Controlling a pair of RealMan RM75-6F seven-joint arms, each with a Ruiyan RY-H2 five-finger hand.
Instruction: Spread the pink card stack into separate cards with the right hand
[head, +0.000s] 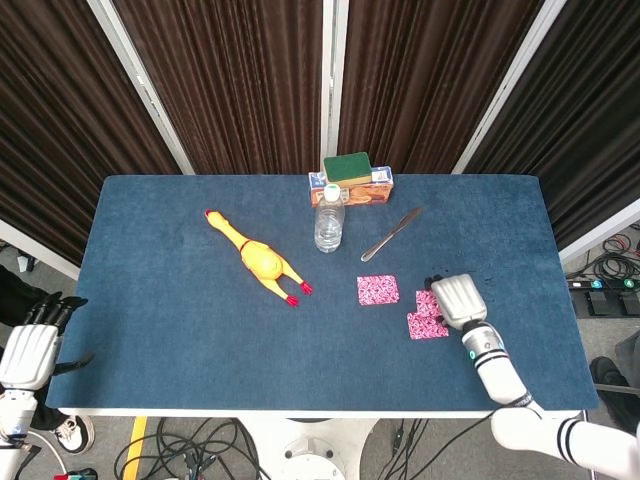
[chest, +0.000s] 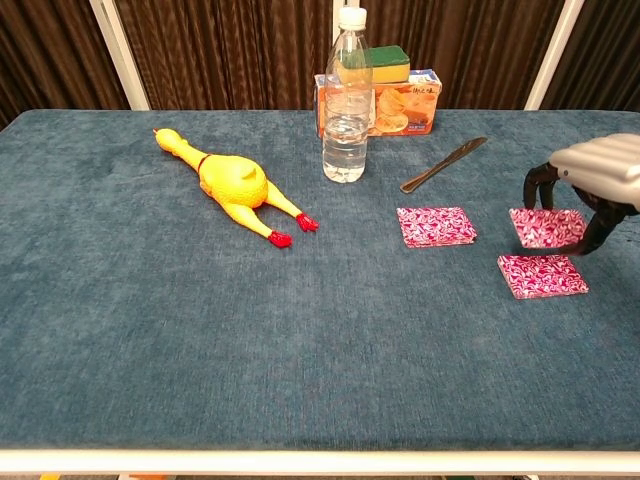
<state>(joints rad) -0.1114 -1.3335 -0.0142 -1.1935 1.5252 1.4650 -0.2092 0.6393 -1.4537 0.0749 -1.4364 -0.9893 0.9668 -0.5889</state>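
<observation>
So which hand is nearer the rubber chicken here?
Right. The right hand is over the pink cards, across the table from the rubber chicken; the left hand hangs off the table's left edge, farther away.

Rubber chicken (head: 258, 258), bottle (head: 329, 219), knife (head: 392, 234)

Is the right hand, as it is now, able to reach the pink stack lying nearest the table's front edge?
Probably yes. The right hand holds a pink card just behind that stack, and nothing lies between them.

Right hand (chest: 598, 172) is raised, palm down, with fingers (chest: 540, 190) curled downward, pinching a pink card (chest: 546, 227). Left hand (head: 32, 345) hangs at the side, fingers extended and apart.
</observation>
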